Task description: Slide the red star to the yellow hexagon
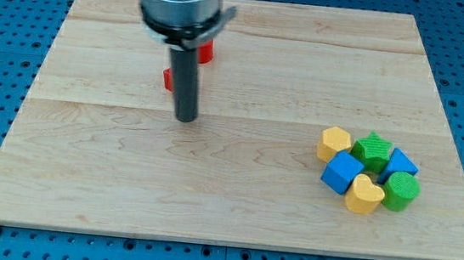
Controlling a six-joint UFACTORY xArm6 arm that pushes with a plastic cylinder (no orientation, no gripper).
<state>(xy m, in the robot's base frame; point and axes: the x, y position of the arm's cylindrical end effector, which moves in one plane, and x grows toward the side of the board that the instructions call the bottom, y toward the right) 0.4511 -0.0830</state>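
My tip (185, 118) rests on the wooden board left of centre. Two red blocks are partly hidden behind the rod: one (169, 79) shows at the rod's left edge, just above the tip, and another (206, 52) shows at its right, higher up. I cannot tell whether either is a star. The yellow hexagon (334, 143) lies at the view's right, at the left end of a cluster of blocks, far from the tip.
The cluster holds a green star (373, 150), a blue cube (343, 171), a yellow heart-like block (364, 194), a blue block (400, 164) and a green round block (401, 191). The board (82, 184) sits on a blue pegboard.
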